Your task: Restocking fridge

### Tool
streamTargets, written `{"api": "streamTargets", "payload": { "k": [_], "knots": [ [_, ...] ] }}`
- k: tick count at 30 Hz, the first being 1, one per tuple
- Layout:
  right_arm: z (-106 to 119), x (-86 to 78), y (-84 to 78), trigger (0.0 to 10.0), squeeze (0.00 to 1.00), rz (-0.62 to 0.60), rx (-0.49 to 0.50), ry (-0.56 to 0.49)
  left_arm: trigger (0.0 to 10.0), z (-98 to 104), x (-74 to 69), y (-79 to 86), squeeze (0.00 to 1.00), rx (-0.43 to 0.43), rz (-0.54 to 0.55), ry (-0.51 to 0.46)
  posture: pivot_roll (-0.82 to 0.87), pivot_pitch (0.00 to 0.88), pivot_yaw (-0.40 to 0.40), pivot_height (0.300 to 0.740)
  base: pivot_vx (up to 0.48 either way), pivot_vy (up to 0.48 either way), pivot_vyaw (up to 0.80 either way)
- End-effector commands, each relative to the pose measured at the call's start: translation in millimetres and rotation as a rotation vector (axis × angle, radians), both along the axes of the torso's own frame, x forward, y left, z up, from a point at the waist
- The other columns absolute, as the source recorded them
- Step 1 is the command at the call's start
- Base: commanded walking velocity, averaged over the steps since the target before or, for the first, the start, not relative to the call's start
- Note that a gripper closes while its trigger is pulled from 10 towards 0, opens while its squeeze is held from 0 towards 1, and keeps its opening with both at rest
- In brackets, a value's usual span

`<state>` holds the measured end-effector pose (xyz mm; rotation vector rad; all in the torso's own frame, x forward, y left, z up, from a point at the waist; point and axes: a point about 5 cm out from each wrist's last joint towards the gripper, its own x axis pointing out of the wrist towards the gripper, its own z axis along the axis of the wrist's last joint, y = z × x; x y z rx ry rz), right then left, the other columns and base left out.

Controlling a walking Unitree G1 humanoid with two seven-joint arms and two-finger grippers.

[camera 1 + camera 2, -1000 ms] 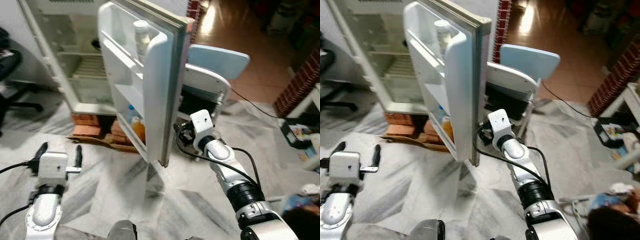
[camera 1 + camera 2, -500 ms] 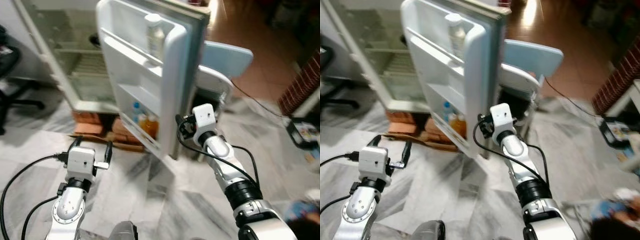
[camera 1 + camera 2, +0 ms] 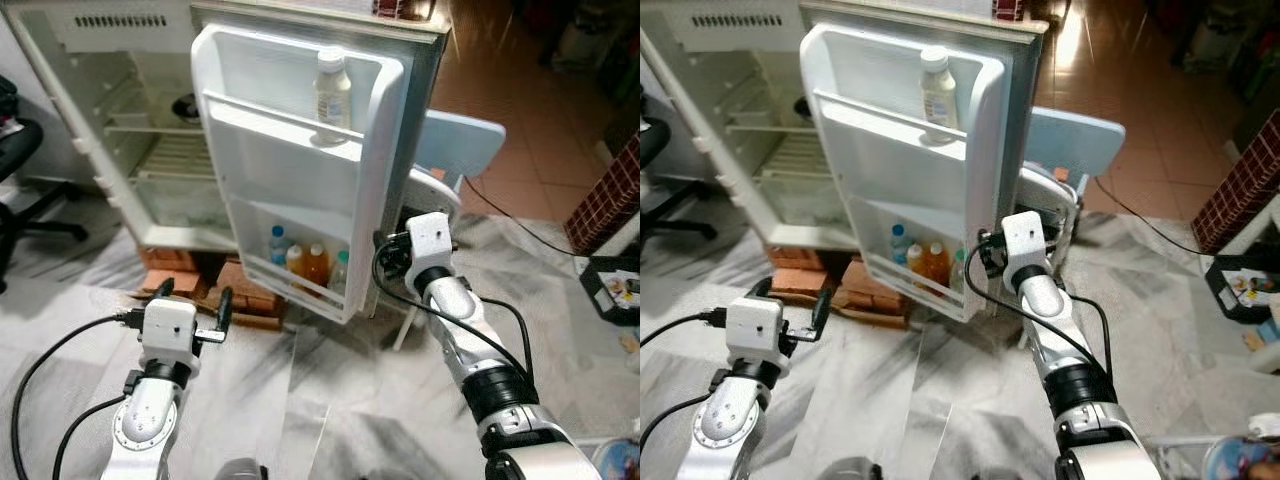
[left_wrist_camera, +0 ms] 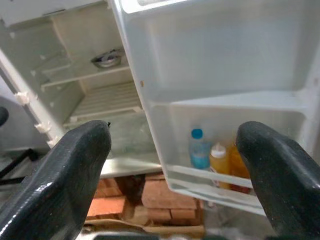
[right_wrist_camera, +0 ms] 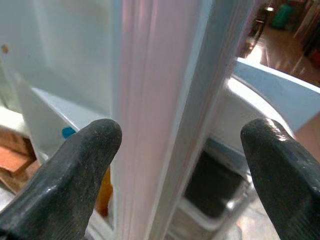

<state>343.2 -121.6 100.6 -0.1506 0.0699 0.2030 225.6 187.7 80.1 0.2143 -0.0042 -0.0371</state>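
No text, brand or number can be read: the label on the bottle [image 3: 333, 92] in the fridge door [image 3: 290, 200] is too blurred to be made out

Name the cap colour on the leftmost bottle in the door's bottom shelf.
Blue, on the leftmost bottle; the left wrist view shows it best.

The right pincer [image 5: 177, 165] spreads its fingers [image 5: 75, 175] on either side of the fridge door's edge [image 5: 165, 100].
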Motion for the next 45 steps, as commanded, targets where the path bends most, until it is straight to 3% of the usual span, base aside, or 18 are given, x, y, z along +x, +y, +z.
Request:
{"api": "streamTargets", "payload": {
  "k": [1, 6, 15, 16, 20, 21, 22, 26, 32, 39, 41, 43, 45],
  "knots": [
    [1, 0.8, 8.4, 10.0, 0.0, 0.017, 0.0, -0.005, 10.0, -5, -3.1, 9.1, 0.0, 0.034, 0.051, 0.027, 0.05, 0.082, -0.007, 0.74, 0.0, 0.0, 0.0],
    [8, 7.7, 16.2, 10.0, 0.0, 0.007, 0.008, -0.024, 10.0, -15, -13.5, 23.6, 0.0, 0.037, 0.174, 0.087, 0.06, 0.084, -0.007, 0.74, 0.0, 0.0, 0.0],
    [27, 26.0, 48.5, 10.0, 0.0, 0.002, 0.117, -0.009, 10.0, -15, -18.9, 24.1, 0.0, 0.047, 0.208, 0.085, 0.09, 0.09, -0.022, 0.74, 0.0, 0.0, 0.0],
    [32, 29.4, 57.8, 10.0, 0.0, 0.001, 0.173, 0.016, 10.0, -14, -19.1, 24.4, 0.0, 0.054, 0.214, 0.083, 0.1, 0.09, -0.026, 0.74, 0.0, 0.0, 0.0],
    [48, 35.5, 78.6, 10.0, 0.0, 0.032, 0.233, 0.021, 10.0, -14, -19.8, 24.8, 0.0, 0.059, 0.225, 0.085, 0.11, 0.089, -0.035, 0.74, 0.0, 0.0, 0.0],
    [48, 35.5, 78.6, 10.0, 0.0, 0.032, 0.233, 0.021, 10.0, -14, -19.8, 24.8, 0.0, 0.059, 0.225, 0.085, 0.11, 0.089, -0.035, 0.74, 0.0, 0.0, 0.0],
    [59, 37.6, 91.0, 10.0, 0.0, 0.061, 0.244, 0.004, 10.0, -14, -21.0, 25.5, 0.0, 0.062, 0.232, 0.089, 0.11, 0.088, -0.039, 0.74, 0.0, 0.0, 0.0],
    [74, 39.2, 108.3, 10.0, 0.0, 0.098, 0.219, -0.035, 10.0, -16, -22.7, 25.6, 0.0, 0.066, 0.247, 0.099, 0.13, 0.086, -0.048, 0.74, 0.0, 0.0, 0.0],
    [75, 39.5, 112.5, 10.0, 0.0, 0.131, 0.235, -0.02, 10.0, -17, -26.3, 24.5, 0.0, 0.065, 0.26, 0.105, 0.13, 0.105, -0.059, 0.74, 0.0, 0.0, 0.0],
    [38, 27.9, 101.4, 10.0, 0.0, 0.27, 0.212, 0.102, 10.0, -16, -34.2, 20.0, 0.0, 0.06, 0.251, 0.115, 0.12, 0.132, -0.05, 0.74, 0.0, 0.0, 0.0],
    [14, 24.2, 78.9, 10.0, 0.0, 0.264, 0.132, 0.18, 10.0, -15, -36.5, 22.0, 0.0, 0.068, 0.25, 0.118, 0.12, 0.16, -0.043, 0.74, 0.0, 0.0, 0.0],
    [14, 24.2, 78.9, 10.0, 0.0, 0.264, 0.132, 0.18, 10.0, -15, -36.5, 22.0, 0.0, 0.068, 0.25, 0.118, 0.12, 0.16, -0.043, 0.74, 0.0, 0.0, 0.0],
    [11, 25.4, 68.8, 10.0, 0.0, 0.259, 0.111, 0.191, 10.0, -13, -39.5, 23.3, 0.0, 0.073, 0.249, 0.118, 0.12, 0.189, -0.035, 0.74, 0.0, 0.0, 0.0]
  ]
}}
